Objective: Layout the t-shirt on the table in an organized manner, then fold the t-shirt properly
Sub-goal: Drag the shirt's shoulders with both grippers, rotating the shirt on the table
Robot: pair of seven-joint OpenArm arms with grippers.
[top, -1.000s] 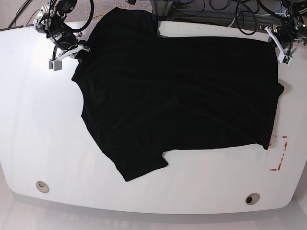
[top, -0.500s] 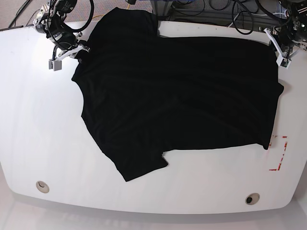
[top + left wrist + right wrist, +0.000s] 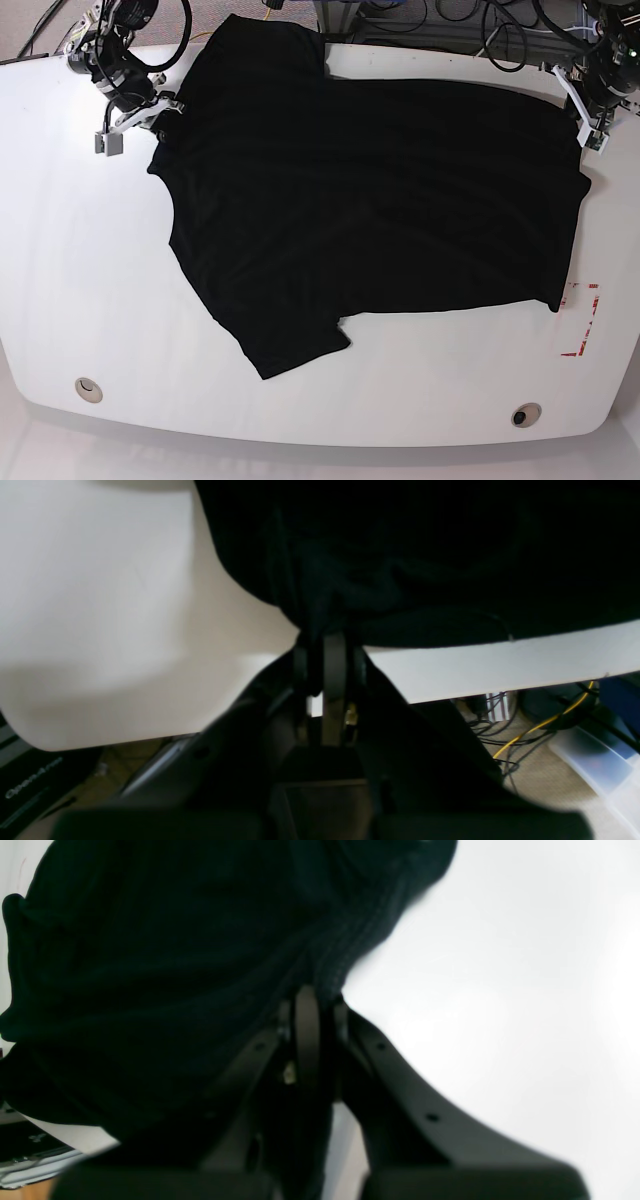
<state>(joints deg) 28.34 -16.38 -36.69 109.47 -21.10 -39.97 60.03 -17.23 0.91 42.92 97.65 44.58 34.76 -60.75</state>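
Observation:
The black t-shirt (image 3: pixel 370 190) lies spread over most of the white table (image 3: pixel 60 250), one sleeve pointing toward the near edge, another at the far edge. At the far left of the base view, my right gripper (image 3: pixel 163 106) is shut on the shirt's edge; up close its jaws (image 3: pixel 312 995) pinch dark ribbed cloth (image 3: pixel 150 965). My left gripper (image 3: pixel 577 108), far right in the base view, is shut on the shirt's far corner. In the left wrist view its tips (image 3: pixel 325 640) clamp a bunched fold of the cloth (image 3: pixel 400 555) by the table's edge (image 3: pixel 500 665).
Two round grommet holes (image 3: pixel 88 389) (image 3: pixel 525 415) sit near the front edge. A red tape outline (image 3: pixel 583 320) marks the right side. Cables and metal frames (image 3: pixel 450 20) crowd behind the far edge. A yellow cable (image 3: pixel 550 725) lies on the floor below.
Both grippers have moved a little toward the near edge, still holding the cloth. The shirt's far side has hardly moved.

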